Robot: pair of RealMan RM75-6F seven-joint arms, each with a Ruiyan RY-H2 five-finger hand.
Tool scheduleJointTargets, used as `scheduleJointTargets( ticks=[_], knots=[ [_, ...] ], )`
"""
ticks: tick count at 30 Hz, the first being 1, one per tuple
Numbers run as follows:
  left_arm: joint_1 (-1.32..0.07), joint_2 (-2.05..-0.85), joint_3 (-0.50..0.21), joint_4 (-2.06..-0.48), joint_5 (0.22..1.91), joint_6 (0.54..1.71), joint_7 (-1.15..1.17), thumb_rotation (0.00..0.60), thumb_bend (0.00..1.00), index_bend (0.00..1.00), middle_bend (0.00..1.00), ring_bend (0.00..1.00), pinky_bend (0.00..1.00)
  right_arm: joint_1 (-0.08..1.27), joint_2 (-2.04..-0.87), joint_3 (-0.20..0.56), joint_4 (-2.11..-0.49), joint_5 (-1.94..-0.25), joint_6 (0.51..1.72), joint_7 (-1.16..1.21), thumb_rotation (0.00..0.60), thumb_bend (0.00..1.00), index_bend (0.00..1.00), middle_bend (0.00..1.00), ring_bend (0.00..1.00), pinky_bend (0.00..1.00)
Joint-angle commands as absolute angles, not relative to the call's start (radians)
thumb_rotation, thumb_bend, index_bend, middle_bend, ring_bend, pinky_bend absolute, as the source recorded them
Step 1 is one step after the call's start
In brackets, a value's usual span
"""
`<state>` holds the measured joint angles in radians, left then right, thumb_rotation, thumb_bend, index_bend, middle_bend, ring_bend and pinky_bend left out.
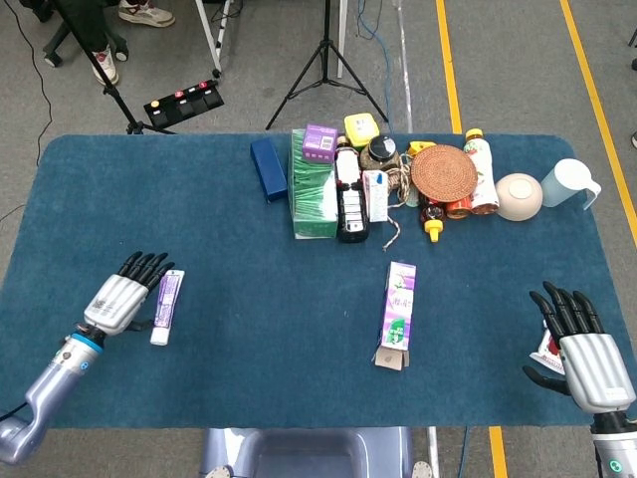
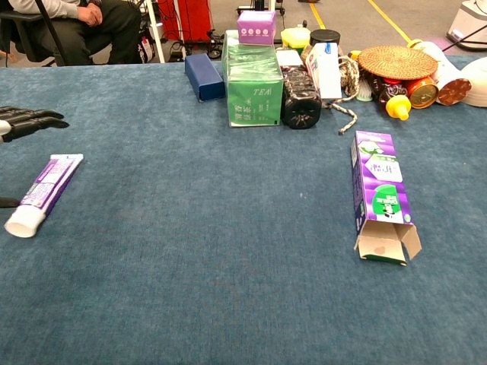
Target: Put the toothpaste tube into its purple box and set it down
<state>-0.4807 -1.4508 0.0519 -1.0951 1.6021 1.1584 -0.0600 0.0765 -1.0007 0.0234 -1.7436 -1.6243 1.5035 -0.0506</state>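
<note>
The toothpaste tube [image 1: 163, 305] is lying flat on the blue surface [image 1: 239, 299], just beside the left hand [image 1: 121, 299] on its inner side, its white cap pointing toward the near edge; whether the black fingers [image 1: 147, 265] are touching it cannot be told, but they are reaching forward, slightly spread and holding nothing. In the chest view those fingertips [image 2: 30, 120] are showing at the left edge, just beyond the tube [image 2: 42, 192], and the thumb beside its cap end. Well apart from both hands, between them, the purple box [image 1: 397, 311] is lying on its side with its near end flaps open [image 2: 386, 245]; nothing is showing inside it. The right hand [image 1: 583, 351] is hovering over the surface's near right corner, fingers [image 1: 565, 307] spread and empty.
</note>
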Motion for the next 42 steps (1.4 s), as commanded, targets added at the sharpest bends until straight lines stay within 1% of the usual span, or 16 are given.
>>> scheduleJointTargets(
  ticks=[1, 7, 16, 22, 27, 33, 35, 37, 42],
  knots=[
    [-0.498, -1.456, 0.042, -1.154, 1.602, 1.143, 0.002, 0.600, 0.11, 0.00, 0.00, 0.00, 0.02, 0.077, -0.999, 0.025, -1.741, -1.622, 1.504, -0.044, 0.600, 0.00, 0.01, 0.00, 0.00, 0.00],
    [-0.515, -1.460, 0.034, -1.210, 1.585, 1.106, 0.062, 0.600, 0.11, 0.00, 0.00, 0.00, 0.02, 0.076, -0.994, 0.029, -1.737, -1.616, 1.508, -0.031, 0.600, 0.00, 0.01, 0.00, 0.00, 0.00],
    [-0.512, -1.402, 0.048, -1.242, 1.581, 1.097, 0.054, 0.600, 0.11, 0.00, 0.00, 0.00, 0.02, 0.078, -0.996, 0.027, -1.738, -1.618, 1.504, -0.035, 0.600, 0.00, 0.01, 0.00, 0.00, 0.00],
    [-0.517, -1.365, 0.060, -1.225, 1.596, 1.092, 0.039, 0.600, 0.11, 0.00, 0.00, 0.00, 0.02, 0.080, -1.000, 0.026, -1.741, -1.619, 1.500, -0.045, 0.600, 0.00, 0.01, 0.00, 0.00, 0.00],
    [-0.537, -1.375, 0.070, -1.176, 1.612, 1.062, 0.035, 0.600, 0.11, 0.00, 0.00, 0.00, 0.02, 0.079, -1.004, 0.024, -1.744, -1.621, 1.501, -0.058, 0.600, 0.00, 0.01, 0.00, 0.00, 0.00],
    [-0.548, -1.381, 0.073, -1.167, 1.615, 1.045, 0.028, 0.600, 0.11, 0.00, 0.00, 0.00, 0.02, 0.079, -1.005, 0.024, -1.744, -1.619, 1.499, -0.059, 0.600, 0.00, 0.01, 0.00, 0.00, 0.00],
    [-0.553, -1.384, 0.075, -1.165, 1.617, 1.039, 0.025, 0.600, 0.12, 0.00, 0.00, 0.00, 0.04, 0.079, -1.005, 0.025, -1.743, -1.618, 1.499, -0.058, 0.600, 0.00, 0.01, 0.00, 0.00, 0.00],
    [-0.556, -1.388, 0.076, -1.162, 1.620, 1.036, 0.024, 0.600, 0.12, 0.03, 0.00, 0.00, 0.07, 0.080, -1.005, 0.025, -1.743, -1.617, 1.499, -0.057, 0.600, 0.00, 0.01, 0.00, 0.00, 0.00],
    [-0.567, -1.400, 0.076, -1.158, 1.622, 1.023, 0.025, 0.600, 0.16, 0.18, 0.00, 0.01, 0.14, 0.081, -1.004, 0.026, -1.741, -1.617, 1.497, -0.052, 0.600, 0.00, 0.01, 0.00, 0.00, 0.00]
  ],
)
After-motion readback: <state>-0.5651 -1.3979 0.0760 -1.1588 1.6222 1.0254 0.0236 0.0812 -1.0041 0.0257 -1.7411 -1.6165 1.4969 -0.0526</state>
